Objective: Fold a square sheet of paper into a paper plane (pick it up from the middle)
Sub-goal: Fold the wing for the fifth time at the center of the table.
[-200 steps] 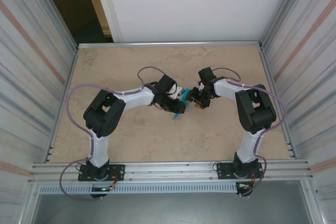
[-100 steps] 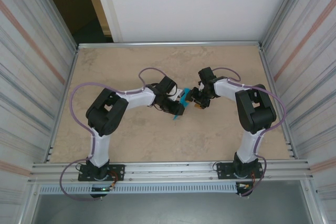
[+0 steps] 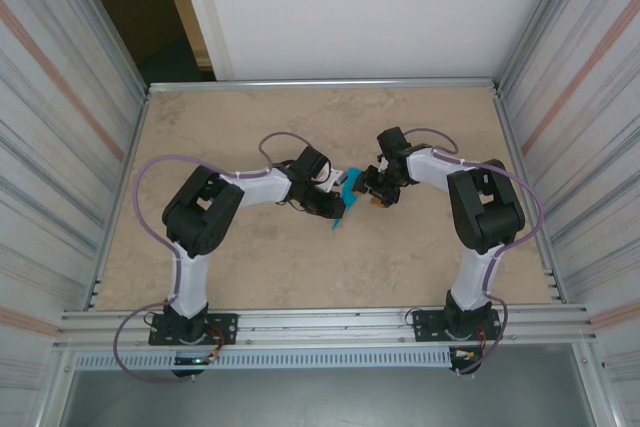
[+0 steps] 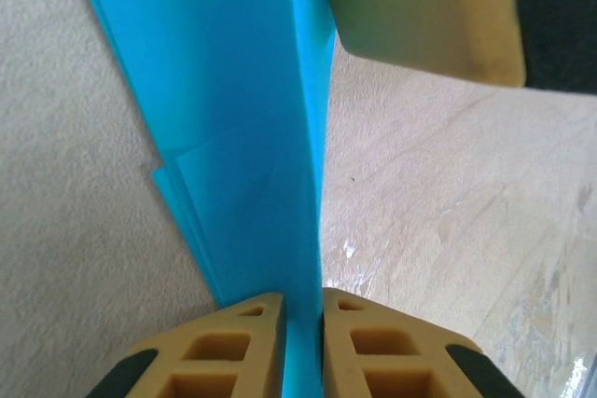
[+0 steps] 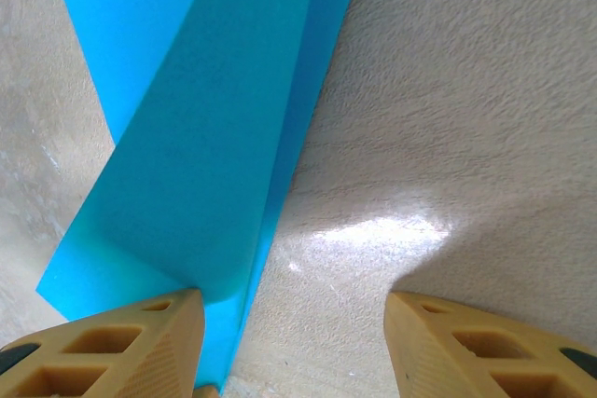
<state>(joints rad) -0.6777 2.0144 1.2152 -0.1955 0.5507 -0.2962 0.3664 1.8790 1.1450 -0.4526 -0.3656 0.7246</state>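
Note:
The paper plane [image 3: 345, 190] is a narrow folded cyan-blue sheet lying mid-table between the two arms. In the left wrist view its raised centre fold [image 4: 303, 230] stands on edge, with a creased flap spreading to the left. My left gripper [image 4: 303, 328] is still closing on that fold, a small gap left between its tan fingers. My right gripper [image 5: 294, 342] is open over bare table, just right of the paper [image 5: 187, 137]. Its left finger [image 5: 121, 347] rests at the paper's edge. One right-gripper finger [image 4: 424, 6] shows beside the fold.
The beige tabletop [image 3: 250, 127] is ringed by a metal frame, with ribbed walls left and right and a rail along the near edge [image 3: 320, 322]. Both arms [image 3: 200, 212] reach in toward the centre, cables looping off them.
My left gripper's jaws are closing onto the paper's fold. The paper's upper end shifted slightly. The right arm and its open jaws have not moved.

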